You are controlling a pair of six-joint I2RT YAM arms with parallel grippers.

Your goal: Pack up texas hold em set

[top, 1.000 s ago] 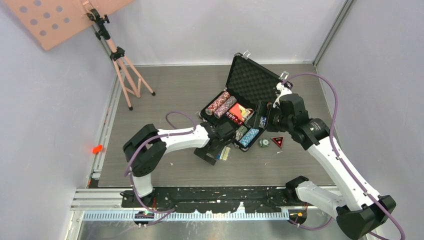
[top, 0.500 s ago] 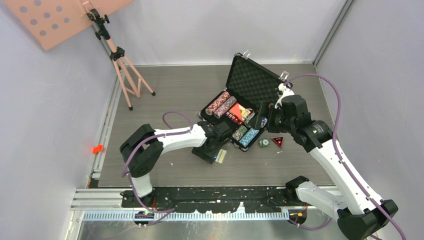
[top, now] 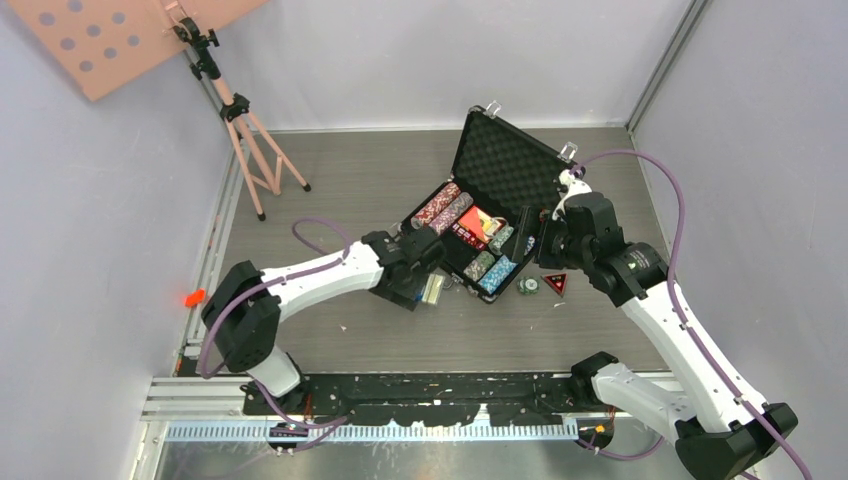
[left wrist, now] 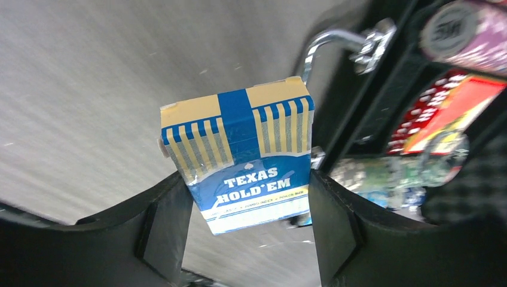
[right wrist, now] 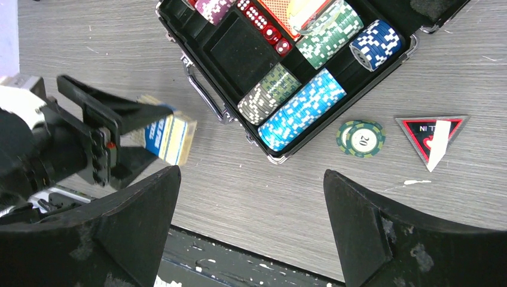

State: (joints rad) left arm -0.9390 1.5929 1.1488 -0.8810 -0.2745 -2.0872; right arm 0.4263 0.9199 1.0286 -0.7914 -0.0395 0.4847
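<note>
The left gripper (left wrist: pixel 251 206) is clamping the blue card deck (left wrist: pixel 239 149) across its width, jaws half-closed, the deck's long axis pointing forward out of the grip; it is hanging just outside the briefcase (top: pixel 505 165) by the handle (right wrist: pixel 202 89), the empty slot (right wrist: pixel 239 51) just beyond. The right gripper (right wrist: pixel 257 233) is hovering wide open, holding nothing, above the briefcase's front; the deck's gripped end is hiding between the left gripper's pads (left wrist: pixel 161 233).

- Left arm (top: pixel 310 275): stretched low toward 2 o'clock; left gripper (left wrist: pixel 245 197) clamped on deck (left wrist: pixel 239 149).
- Right arm (top: pixel 660 310): raised, reaching toward 11 o'clock; right gripper (right wrist: pixel 251 179) spread wide.
</note>
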